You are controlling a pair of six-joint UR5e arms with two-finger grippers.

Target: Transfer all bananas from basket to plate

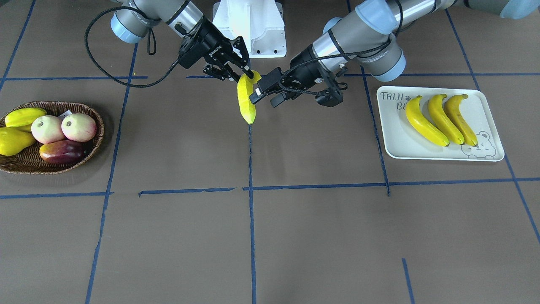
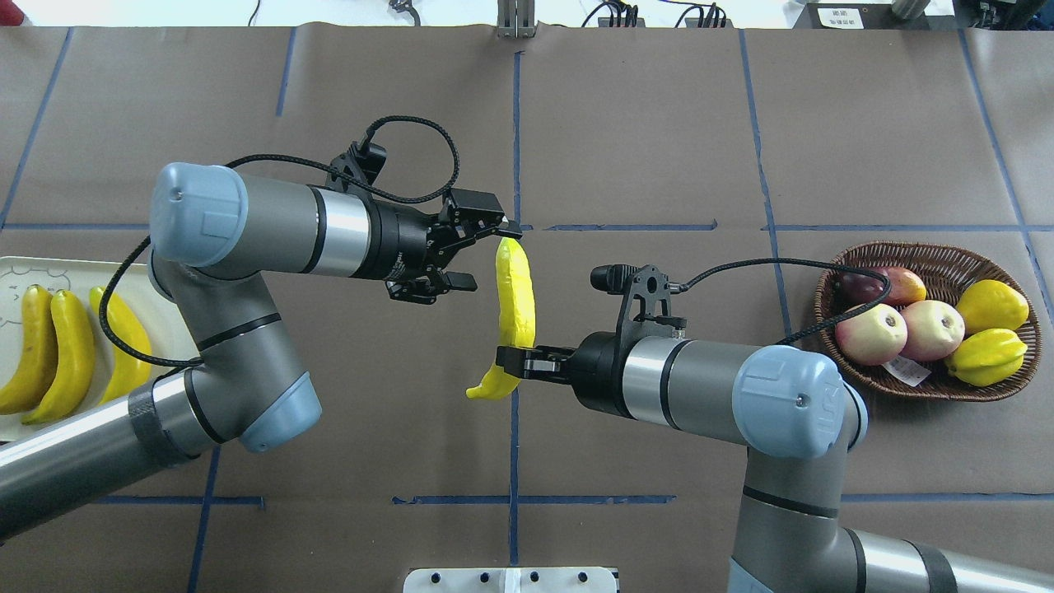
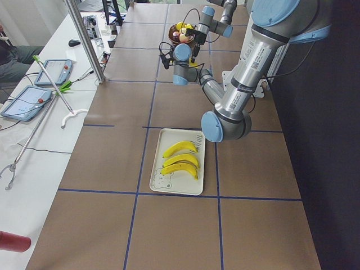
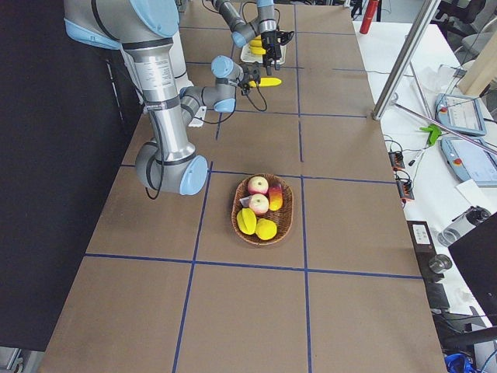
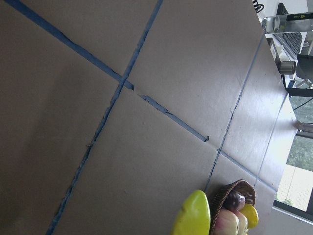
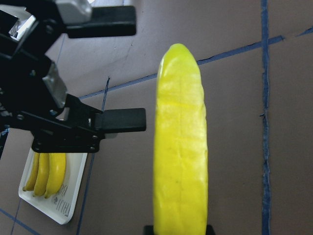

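Yellow banana (image 2: 515, 296), lower end between right jaws

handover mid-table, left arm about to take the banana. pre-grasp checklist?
1. right gripper shut on banana: ok.
2. left gripper open: ok.
3. banana between the left fingers: not ok, the tips stop short of it in the right wrist view.
4. bare room on plate beside three bananas: ok.
5. no banana in basket: ok, none visible.
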